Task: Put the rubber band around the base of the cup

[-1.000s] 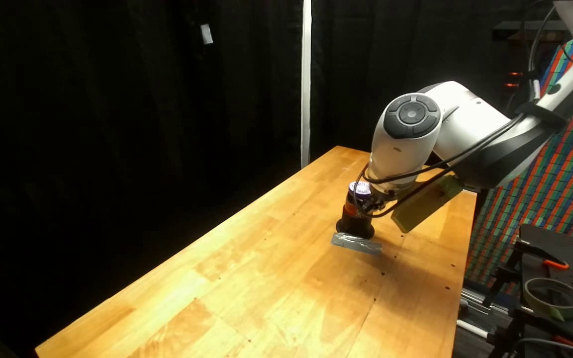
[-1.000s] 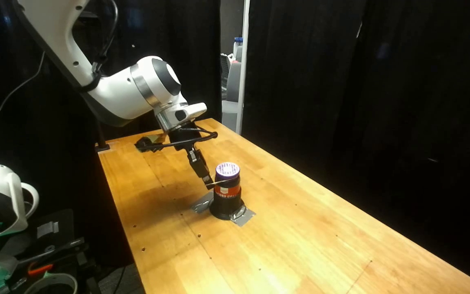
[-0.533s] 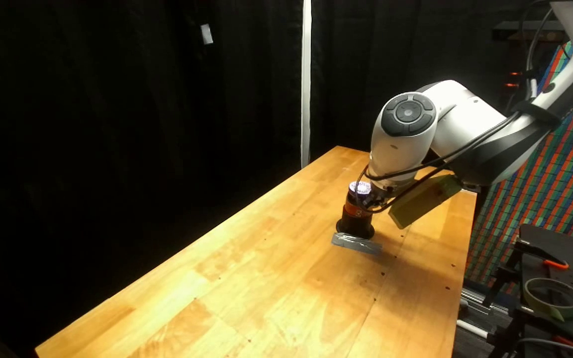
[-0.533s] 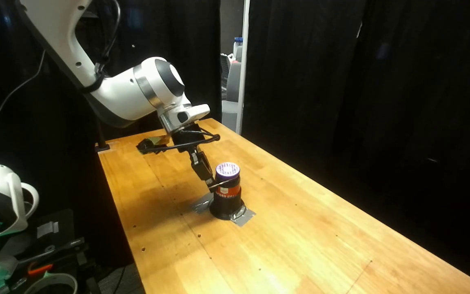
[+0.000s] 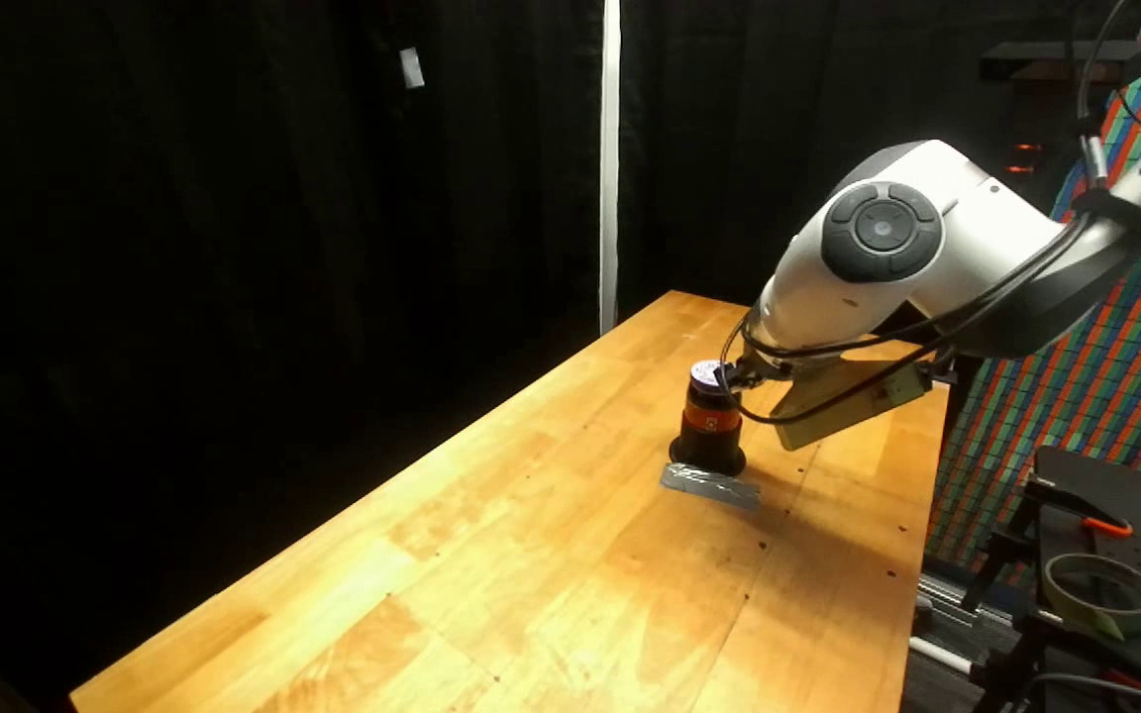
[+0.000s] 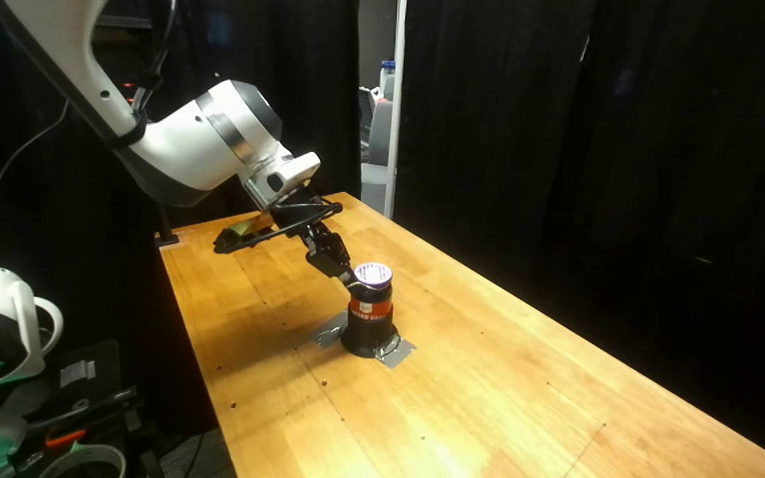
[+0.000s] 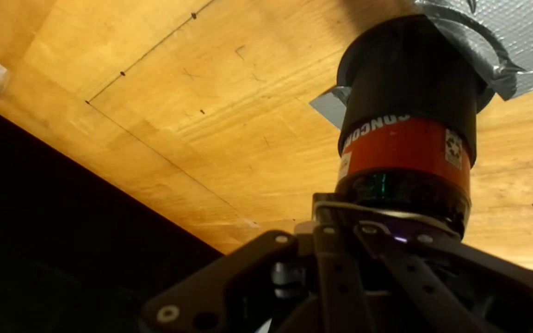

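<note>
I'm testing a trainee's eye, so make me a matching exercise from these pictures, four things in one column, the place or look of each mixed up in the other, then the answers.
Things:
1. cup
2. rubber band
3. tape strips
4. table

Place or look:
A. light brown wood
B. silver, stuck down at the cup's foot
C. upright, with an orange label
D. thin and pale, up by the cup's top

Right pairs: 1-C, 2-D, 3-B, 4-A

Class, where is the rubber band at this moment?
In the wrist view, right of centre: the rubber band crosses the cup near its top, at the gripper.
</note>
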{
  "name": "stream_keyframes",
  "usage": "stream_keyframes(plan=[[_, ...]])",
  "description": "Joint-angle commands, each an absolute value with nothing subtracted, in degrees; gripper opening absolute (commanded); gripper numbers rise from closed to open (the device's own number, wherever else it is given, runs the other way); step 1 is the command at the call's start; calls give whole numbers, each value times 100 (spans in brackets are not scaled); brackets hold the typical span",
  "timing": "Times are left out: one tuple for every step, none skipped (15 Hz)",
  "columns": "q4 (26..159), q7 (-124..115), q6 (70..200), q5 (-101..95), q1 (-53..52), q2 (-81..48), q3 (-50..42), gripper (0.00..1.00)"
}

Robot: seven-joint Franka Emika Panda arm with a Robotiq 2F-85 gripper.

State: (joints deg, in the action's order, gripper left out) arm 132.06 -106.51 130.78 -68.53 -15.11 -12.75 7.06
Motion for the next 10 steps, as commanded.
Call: stream_keyframes(plan=[[13631, -11282, 13039, -7430, -1512, -785, 876, 3], [13704, -11357, 13060, -7526, -1499, -737, 920, 4], [13762, -11427, 13059, -7594, -1491, -692, 965, 3], [13826, -11474, 13084, -7632, -1479, -646, 1003, 3], [13881, -11539, 13084, -7677, -1473, -605, 1032, 3], [13944, -11568, 13118, -7684, -1458, -567, 1058, 3], [13997, -11606, 13109, -7700, -1456, -529, 1083, 2], [14047, -11647, 13102, -7720, -1453, -499, 1100, 4], [14099, -11668, 13135, -7713, -1440, -463, 1112, 4], [14138, -11702, 13126, -7718, -1440, -432, 1121, 4]])
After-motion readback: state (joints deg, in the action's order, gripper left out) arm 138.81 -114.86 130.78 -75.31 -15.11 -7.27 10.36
